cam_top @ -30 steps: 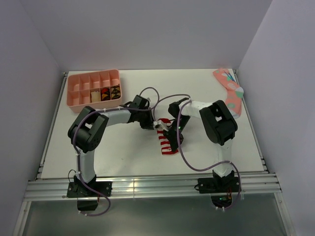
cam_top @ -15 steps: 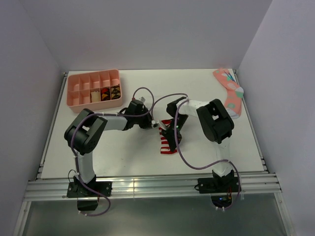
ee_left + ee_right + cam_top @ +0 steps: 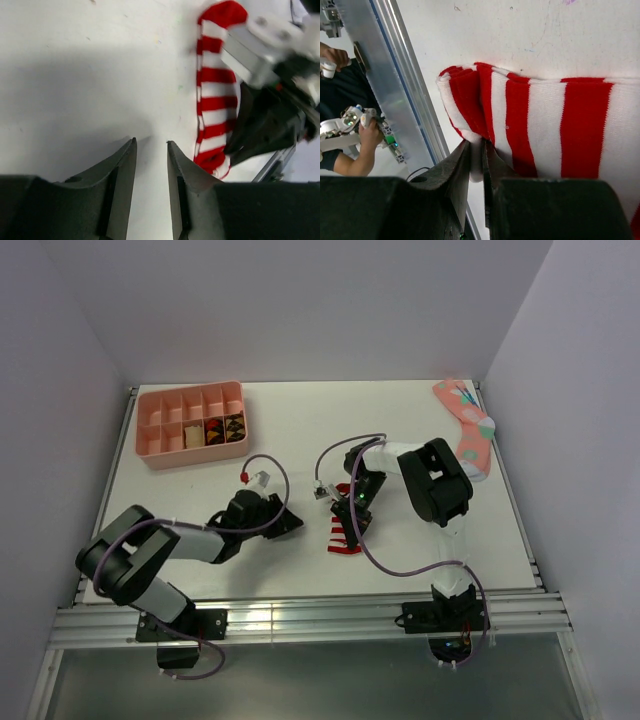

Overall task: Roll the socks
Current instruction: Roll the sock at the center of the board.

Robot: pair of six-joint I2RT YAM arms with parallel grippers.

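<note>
We are pinching the red-and-white striped sock (image 3: 545,125), likely light and floppy, by its doubled-over end in the right gripper (image 3: 481,146), left gripper (image 3: 151,145) hanging parted, empty.

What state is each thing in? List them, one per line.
striped sock: laid out, unrolled, one edge pinched.
right gripper: shut on the striped sock.
left gripper: open, empty, beside the striped sock.
pink sock: lying far right, untouched.
tray: some compartments filled, the others empty.
</note>
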